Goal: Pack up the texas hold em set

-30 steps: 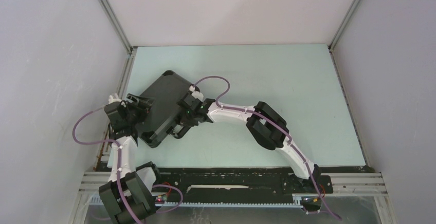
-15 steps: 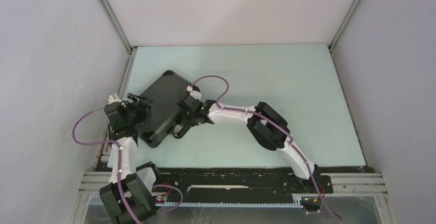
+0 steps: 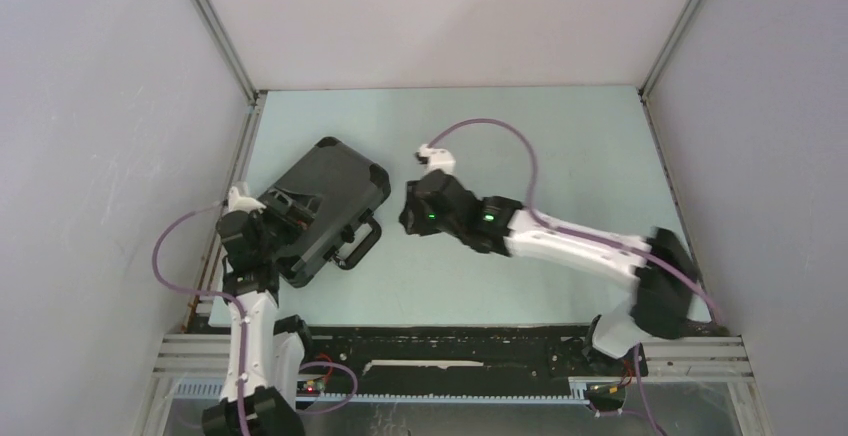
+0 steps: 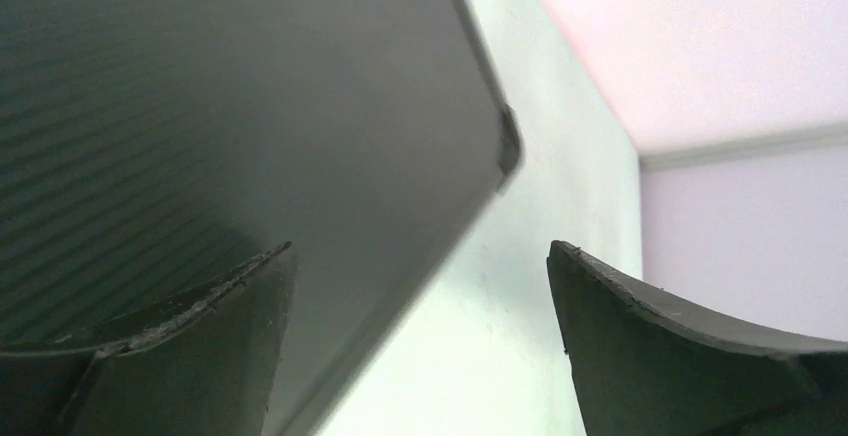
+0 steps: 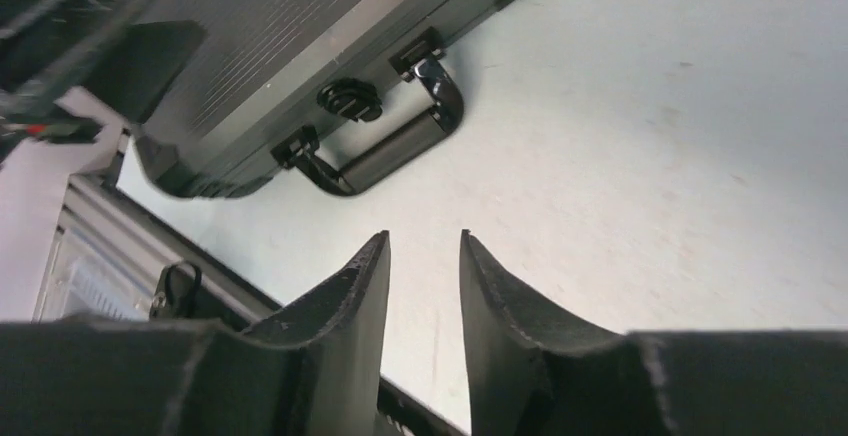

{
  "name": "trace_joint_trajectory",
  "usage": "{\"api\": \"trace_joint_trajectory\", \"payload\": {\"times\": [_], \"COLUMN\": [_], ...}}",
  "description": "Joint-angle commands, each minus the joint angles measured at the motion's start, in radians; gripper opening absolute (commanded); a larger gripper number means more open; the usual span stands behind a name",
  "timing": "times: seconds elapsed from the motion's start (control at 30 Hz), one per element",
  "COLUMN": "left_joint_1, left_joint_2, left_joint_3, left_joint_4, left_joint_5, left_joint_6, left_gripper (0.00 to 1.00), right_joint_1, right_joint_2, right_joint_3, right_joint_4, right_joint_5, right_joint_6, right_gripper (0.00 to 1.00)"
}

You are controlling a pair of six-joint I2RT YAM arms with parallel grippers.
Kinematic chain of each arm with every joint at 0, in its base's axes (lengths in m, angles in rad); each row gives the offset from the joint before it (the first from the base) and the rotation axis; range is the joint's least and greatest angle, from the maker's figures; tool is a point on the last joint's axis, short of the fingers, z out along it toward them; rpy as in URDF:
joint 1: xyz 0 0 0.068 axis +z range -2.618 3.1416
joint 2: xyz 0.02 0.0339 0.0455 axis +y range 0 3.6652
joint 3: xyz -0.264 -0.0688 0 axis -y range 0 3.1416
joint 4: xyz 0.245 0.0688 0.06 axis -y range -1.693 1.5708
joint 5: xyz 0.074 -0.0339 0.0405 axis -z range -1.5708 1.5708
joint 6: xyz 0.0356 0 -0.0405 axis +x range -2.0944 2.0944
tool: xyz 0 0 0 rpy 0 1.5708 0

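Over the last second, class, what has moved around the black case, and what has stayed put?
The right gripper has pulled away from the handle, swinging right across the table, jaws slightly apart and empty. The left gripper stays at the left edge of the case, jaws wide open. The case lies closed where it was.

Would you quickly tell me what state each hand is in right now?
Left hand: open wide, holding nothing.
Right hand: slightly open, holding nothing.

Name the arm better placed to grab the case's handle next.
Right. The right gripper faces the handle across bare table; the left gripper hangs open over the case, not at its handle edge.
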Motion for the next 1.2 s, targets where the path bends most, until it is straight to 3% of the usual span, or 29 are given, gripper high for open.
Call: {"api": "trace_joint_trajectory", "payload": {"times": [0.0, 0.2, 0.37, 0.47, 0.53, 0.57, 0.73, 0.83, 1.17], "left_joint_1": [-0.142, -0.361, -0.463, -0.465, -0.465, -0.465, -0.465, -0.465, -0.466], "left_joint_2": [-0.090, -0.234, -0.326, -0.391, -0.397, -0.390, -0.386, -0.392, -0.393], "left_joint_3": [-0.016, -0.021, 0.187, 0.347, 0.467, 0.522, 0.694, 0.712, 0.674], "left_joint_4": [0.049, 0.181, 0.124, 0.115, 0.081, 0.077, -0.007, -0.040, -0.052], "left_joint_5": [0.070, 0.143, 0.275, 0.252, 0.213, 0.211, 0.103, 0.053, 0.079], "left_joint_6": [0.050, 0.038, 0.016, -0.003, 0.017, 0.027, 0.101, 0.121, 0.111], "left_gripper": [1.00, 1.00, 1.00, 1.00, 1.00, 1.00, 1.00, 1.00, 1.00], "right_joint_1": [-0.006, 0.015, 0.019, 0.019, 0.020, 0.019, 0.019, 0.019, 0.019], "right_joint_2": [-0.308, -0.715, -1.030, -1.134, -1.164, -1.168, -1.133, -1.124, -1.155], "right_joint_3": [-0.159, -0.236, -0.227, -0.173, -0.124, -0.097, 0.041, 0.079, 0.073], "right_joint_4": [-0.090, -0.337, -0.444, -0.485, -0.506, -0.516, -0.552, -0.535, -0.425], "right_joint_5": [0.104, 0.199, 0.216, 0.200, 0.192, 0.188, 0.176, 0.169, 0.129], "right_joint_6": [-0.064, -0.070, -0.118, -0.153, -0.188, -0.205, -0.264, -0.281, -0.303], "right_gripper": [0.44, 0.66, 0.79, 0.83, 0.87, 0.98, 1.00, 1.00, 1.00]}}
